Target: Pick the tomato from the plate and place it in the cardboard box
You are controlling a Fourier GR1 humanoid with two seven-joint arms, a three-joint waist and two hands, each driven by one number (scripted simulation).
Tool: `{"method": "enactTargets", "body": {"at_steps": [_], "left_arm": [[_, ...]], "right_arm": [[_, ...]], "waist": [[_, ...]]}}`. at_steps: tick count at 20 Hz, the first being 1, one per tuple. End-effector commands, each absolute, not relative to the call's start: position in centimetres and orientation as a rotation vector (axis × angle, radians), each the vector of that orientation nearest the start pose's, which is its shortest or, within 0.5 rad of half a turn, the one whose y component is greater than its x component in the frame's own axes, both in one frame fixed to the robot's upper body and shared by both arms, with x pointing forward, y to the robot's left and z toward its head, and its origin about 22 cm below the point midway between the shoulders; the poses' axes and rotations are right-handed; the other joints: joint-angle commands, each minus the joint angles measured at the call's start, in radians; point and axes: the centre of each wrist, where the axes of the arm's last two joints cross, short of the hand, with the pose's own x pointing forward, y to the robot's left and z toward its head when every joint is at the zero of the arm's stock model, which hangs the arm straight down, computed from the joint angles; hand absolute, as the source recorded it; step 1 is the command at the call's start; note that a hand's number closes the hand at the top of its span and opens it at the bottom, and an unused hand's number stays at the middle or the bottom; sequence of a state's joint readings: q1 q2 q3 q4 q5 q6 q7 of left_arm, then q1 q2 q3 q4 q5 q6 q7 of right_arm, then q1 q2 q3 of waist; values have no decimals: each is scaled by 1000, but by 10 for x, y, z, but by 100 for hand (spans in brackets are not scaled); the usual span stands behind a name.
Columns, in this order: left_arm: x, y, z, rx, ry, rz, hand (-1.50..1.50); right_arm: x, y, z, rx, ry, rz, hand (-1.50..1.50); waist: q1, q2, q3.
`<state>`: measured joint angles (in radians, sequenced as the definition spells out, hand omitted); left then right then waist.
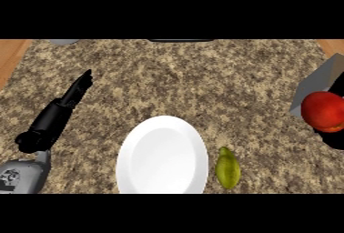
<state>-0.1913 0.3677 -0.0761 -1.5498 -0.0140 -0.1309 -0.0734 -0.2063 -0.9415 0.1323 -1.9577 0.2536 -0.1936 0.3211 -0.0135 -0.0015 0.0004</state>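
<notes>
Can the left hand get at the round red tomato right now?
Probably not: the left hand lies open at far left; the round red tomato is at the right edge, beyond the white plate.

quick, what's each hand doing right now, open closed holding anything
left hand: open, fingers straight, holding nothing, resting at the view's left.
right hand: cannot be told; only dark shapes show beside the tomato at the right edge.

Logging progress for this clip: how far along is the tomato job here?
Done: the plate is bare, so the tomato has been picked. In hand: the tomato is at the view's right edge, by the grey box; what holds it is hidden. Left: resting it inside the box, which this view cannot confirm. The left hand rests open at the left.
</notes>
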Motion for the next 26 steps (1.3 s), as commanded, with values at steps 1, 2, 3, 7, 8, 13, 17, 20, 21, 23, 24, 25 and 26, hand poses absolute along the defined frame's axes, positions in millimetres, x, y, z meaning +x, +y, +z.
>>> {"method": "enactTargets", "body": {"at_steps": [1,2,3,7,8,13,17,20,21,23,24,25,26], "left_arm": [[285,271,69,118,-1752,-505,0],[294,275,63,102,-1743,-528,0],[290,272,63,74,-1742,-549,0],[300,272,66,101,-1760,-547,0],[299,268,57,76,-1763,-534,0],[302,268,68,54,-1762,-547,0],[290,254,70,79,-1767,-560,0],[304,253,64,69,-1767,-556,0],[297,248,67,50,-1767,-564,0],[301,254,62,55,-1765,-556,0],[286,261,60,54,-1758,-565,0],[301,276,65,67,-1757,-560,0],[292,275,58,60,-1759,-547,0]], "right_arm": [[256,-358,210,-1016,-1695,685,150],[268,-363,244,-1003,-1725,636,150],[282,-369,230,-1026,-1691,652,150],[283,-405,219,-1106,-1551,836,150],[289,-421,208,-1100,-1509,848,150],[294,-454,194,-984,-1226,963,150],[294,-495,182,-903,-1210,1010,150],[299,-503,184,-903,-1065,1111,150],[298,-509,175,-867,-1039,1103,150],[290,-532,183,-801,-1043,1101,-150],[303,-513,182,-743,-1037,1158,-150],[306,-512,171,-712,-1072,1187,-150],[303,-521,178,-686,-1090,1199,-150]], "waist": [[5,1,1],[13,5,0],[26,6,0],[17,6,0],[27,10,0],[55,16,0],[59,13,2],[57,18,1],[57,14,1],[55,17,2],[56,10,1],[56,15,1],[54,13,1]]}}
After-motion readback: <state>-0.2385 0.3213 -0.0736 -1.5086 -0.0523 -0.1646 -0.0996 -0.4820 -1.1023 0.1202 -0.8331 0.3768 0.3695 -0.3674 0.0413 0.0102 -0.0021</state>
